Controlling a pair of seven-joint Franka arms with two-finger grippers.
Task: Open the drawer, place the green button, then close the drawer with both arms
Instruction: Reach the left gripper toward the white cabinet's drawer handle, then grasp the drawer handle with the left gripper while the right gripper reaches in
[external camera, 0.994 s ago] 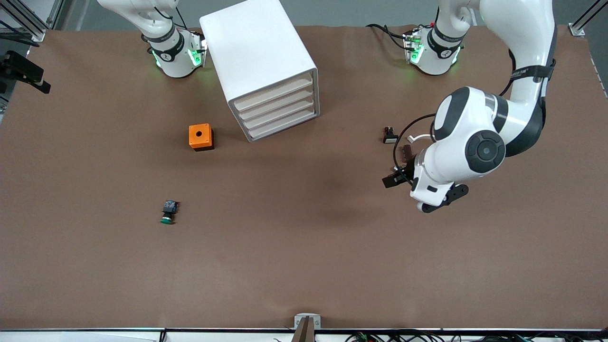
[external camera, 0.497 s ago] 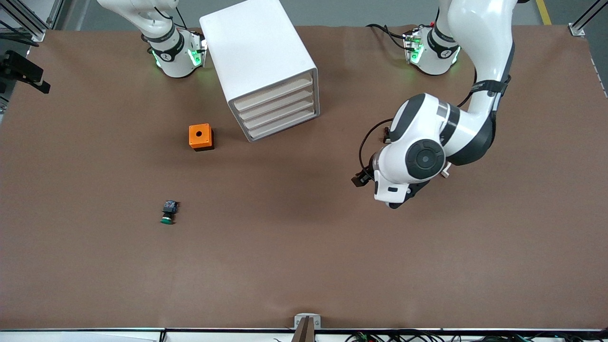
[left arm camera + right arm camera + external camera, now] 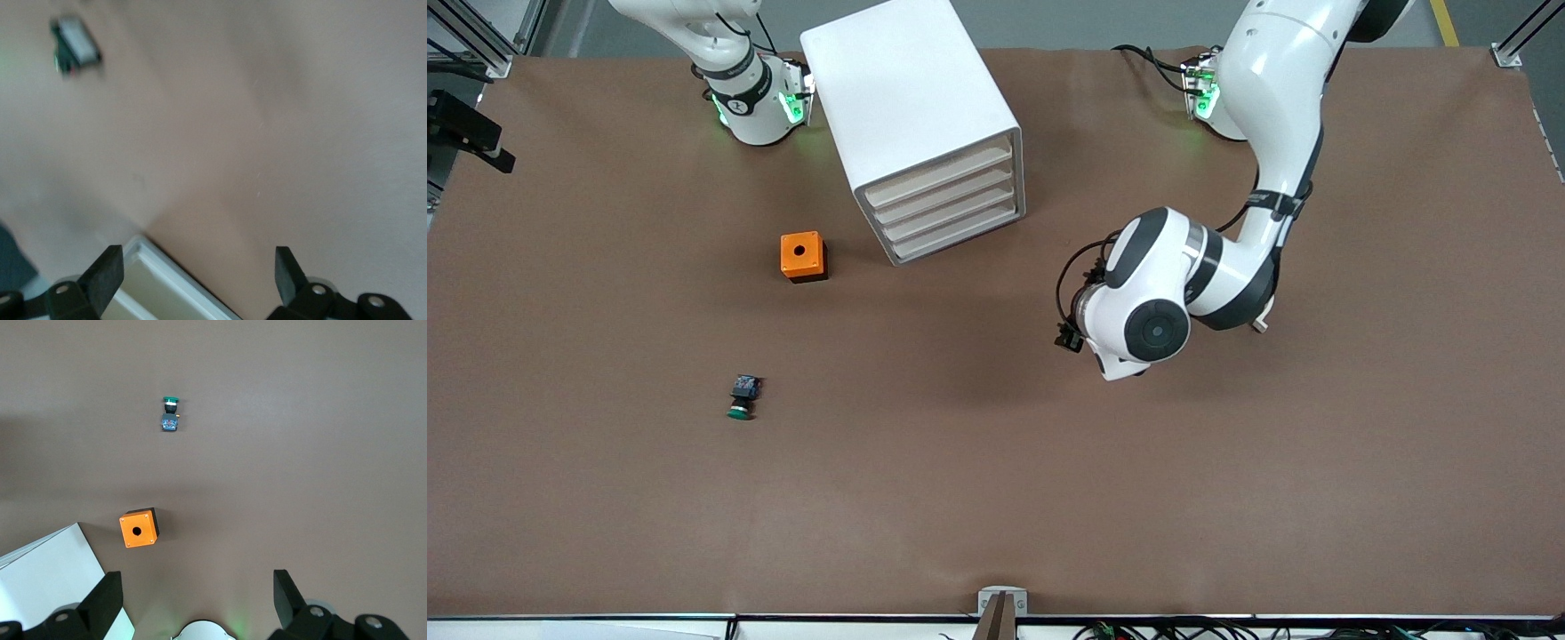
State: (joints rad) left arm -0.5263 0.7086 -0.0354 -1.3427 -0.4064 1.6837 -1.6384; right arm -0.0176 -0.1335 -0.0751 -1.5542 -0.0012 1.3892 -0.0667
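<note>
Drawer [image 3: 951,209], third down in the white cabinet [image 3: 911,116], sits shut; the opening step is in hand. Left pincer [image 3: 197,270], jaws apart and empty, hangs over bare tabletop [image 3: 996,462] near the cabinet's front and must line up with that drawer's lip. Right pincer [image 3: 193,590], apart, waits high. Button [image 3: 742,397] lies nearer the camera than the orange box [image 3: 803,256].

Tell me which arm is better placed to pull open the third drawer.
Left, probably. Its open pincer hangs over the table beside the cabinet, pointed mostly down at the bare tabletop. The right pincer, also open, waits high above the orange box.
</note>
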